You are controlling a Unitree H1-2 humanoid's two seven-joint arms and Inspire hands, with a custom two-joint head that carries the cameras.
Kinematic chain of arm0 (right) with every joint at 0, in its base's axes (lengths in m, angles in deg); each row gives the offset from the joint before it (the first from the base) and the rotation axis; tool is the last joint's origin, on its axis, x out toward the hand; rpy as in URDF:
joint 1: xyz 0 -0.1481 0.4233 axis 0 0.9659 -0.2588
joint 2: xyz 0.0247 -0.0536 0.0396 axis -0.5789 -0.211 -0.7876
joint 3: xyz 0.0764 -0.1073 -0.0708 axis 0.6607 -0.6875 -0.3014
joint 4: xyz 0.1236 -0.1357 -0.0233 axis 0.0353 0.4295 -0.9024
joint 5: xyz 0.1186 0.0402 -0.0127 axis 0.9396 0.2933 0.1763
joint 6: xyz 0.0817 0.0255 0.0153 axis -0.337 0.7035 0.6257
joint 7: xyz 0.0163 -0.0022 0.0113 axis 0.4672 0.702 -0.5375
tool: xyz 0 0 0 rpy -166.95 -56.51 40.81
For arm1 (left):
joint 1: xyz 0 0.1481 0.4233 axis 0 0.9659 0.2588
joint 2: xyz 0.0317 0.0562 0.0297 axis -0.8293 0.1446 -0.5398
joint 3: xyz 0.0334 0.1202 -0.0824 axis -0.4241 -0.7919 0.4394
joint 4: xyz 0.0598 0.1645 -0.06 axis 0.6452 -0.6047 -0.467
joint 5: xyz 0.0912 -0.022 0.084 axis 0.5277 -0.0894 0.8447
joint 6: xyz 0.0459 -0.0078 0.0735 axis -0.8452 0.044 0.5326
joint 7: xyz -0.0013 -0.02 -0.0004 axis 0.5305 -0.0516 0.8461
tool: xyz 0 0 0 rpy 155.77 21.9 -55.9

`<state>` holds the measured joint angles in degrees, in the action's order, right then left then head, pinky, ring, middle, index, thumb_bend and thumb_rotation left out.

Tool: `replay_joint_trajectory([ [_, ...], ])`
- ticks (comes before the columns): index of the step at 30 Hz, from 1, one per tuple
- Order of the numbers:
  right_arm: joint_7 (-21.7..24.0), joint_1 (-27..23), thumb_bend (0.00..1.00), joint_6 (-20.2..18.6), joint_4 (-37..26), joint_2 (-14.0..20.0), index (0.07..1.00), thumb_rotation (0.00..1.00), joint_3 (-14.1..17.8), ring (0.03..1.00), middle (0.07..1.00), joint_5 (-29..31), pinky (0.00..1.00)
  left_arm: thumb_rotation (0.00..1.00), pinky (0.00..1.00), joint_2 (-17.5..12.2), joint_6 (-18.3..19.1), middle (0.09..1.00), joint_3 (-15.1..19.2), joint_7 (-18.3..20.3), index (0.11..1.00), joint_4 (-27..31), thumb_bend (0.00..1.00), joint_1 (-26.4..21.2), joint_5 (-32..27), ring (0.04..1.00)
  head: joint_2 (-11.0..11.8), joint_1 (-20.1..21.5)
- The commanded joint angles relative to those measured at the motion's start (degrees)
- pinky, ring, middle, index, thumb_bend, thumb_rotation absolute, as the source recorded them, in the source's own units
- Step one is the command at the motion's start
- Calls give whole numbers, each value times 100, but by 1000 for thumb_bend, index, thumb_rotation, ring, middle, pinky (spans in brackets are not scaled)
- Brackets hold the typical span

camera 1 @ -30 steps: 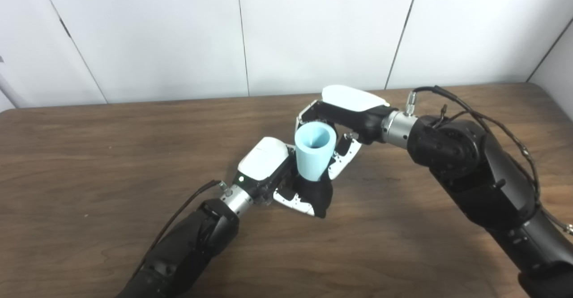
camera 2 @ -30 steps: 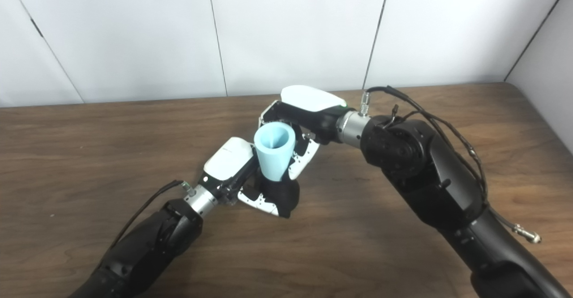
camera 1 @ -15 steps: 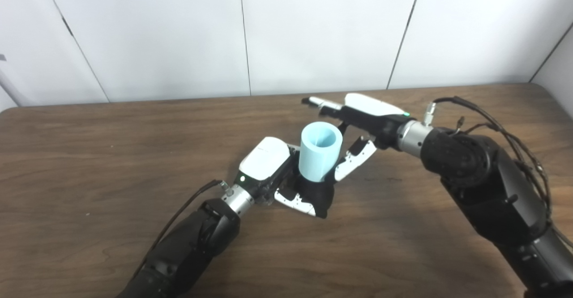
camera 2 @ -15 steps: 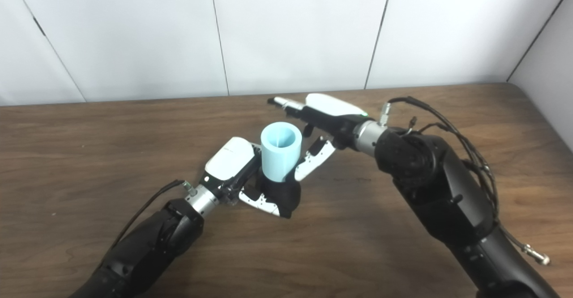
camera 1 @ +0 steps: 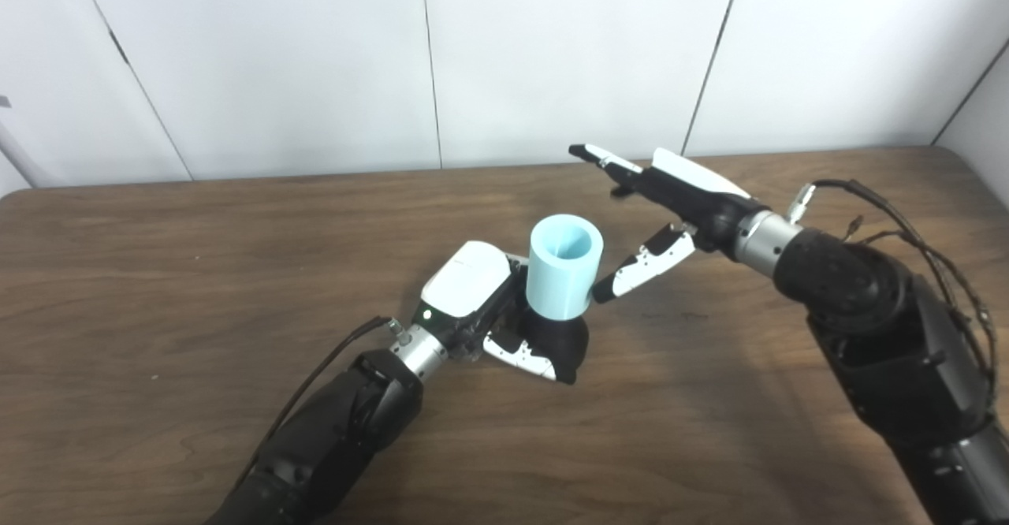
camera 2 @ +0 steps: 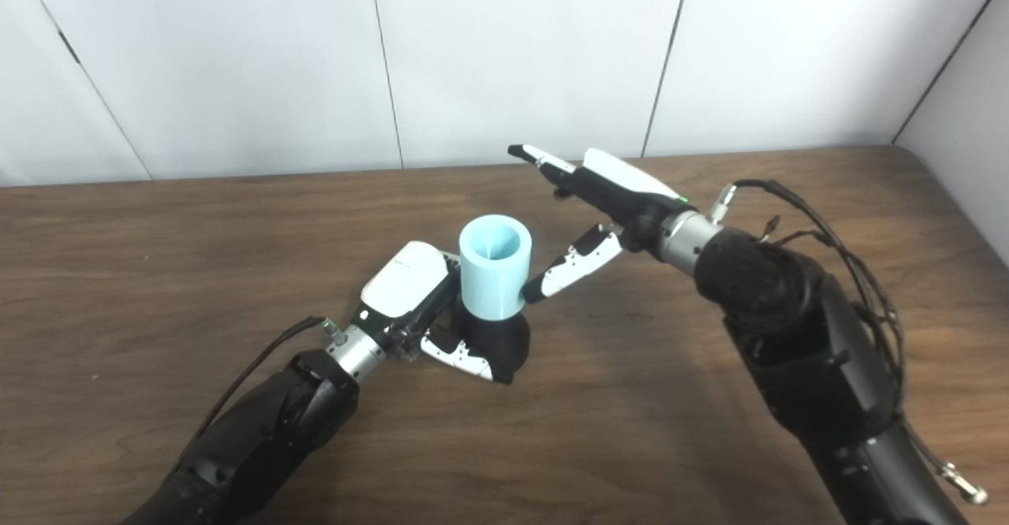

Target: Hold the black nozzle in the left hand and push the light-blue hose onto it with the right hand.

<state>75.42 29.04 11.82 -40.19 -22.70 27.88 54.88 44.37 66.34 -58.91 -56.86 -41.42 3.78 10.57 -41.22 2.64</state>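
Right eye view: right robot hand (camera 2: 607, 210) spread, empty

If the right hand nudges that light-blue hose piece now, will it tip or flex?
Probably stiff: the light-blue hose keeps a round open mouth. Tipping seems unlikely while the left hand grips the black nozzle beneath it. The right hand is open.

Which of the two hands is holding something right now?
The left hand, shut on the black nozzle under the light-blue hose. The right hand is open, fingers spread.
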Motion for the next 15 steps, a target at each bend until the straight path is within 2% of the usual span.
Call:
replay_joint_trajectory([
  [1, 115, -180, 1000, 289, -283, 317, 1000, 365, 120, 1000, 1000, 323, 963, 0, 300, -175, 159, 400, -223, 459, 504, -449, 521, 643, 185, 393, -5, 1],
  [4, 437, -222, 1000, 48, -736, 607, 1000, 439, 109, 1000, 1000, 667, 963, 0, 318, -177, 133, 401, -213, 444, 505, -473, 521, 629, 167, 406, 2, -3],
  [6, 477, -178, 1000, 85, -943, 707, 1000, 469, 139, 1000, 1000, 850, 950, 0, 326, -177, 139, 403, -210, 448, 506, -472, 521, 622, 158, 416, 0, -8],
  [8, 366, -87, 1000, 382, -1100, 748, 1000, 527, 122, 1000, 1000, 875, 932, 0, 326, -174, 168, 403, -208, 467, 505, -453, 521, 620, 152, 417, 0, -8],
  [12, 104, 97, 1000, 1142, -1283, 773, 1000, 749, 16, 1000, 1000, 472, 995, 0, 318, -172, 211, 405, -221, 534, 507, -449, 521, 606, 163, 417, 0, -8],
  [15, 10, 147, 990, 1555, -1293, 760, 1000, 802, -42, 1000, 1000, 155, 1000, 0, 324, -175, 192, 407, -225, 528, 509, -473, 521, 603, 163, 426, -5, -13],
])
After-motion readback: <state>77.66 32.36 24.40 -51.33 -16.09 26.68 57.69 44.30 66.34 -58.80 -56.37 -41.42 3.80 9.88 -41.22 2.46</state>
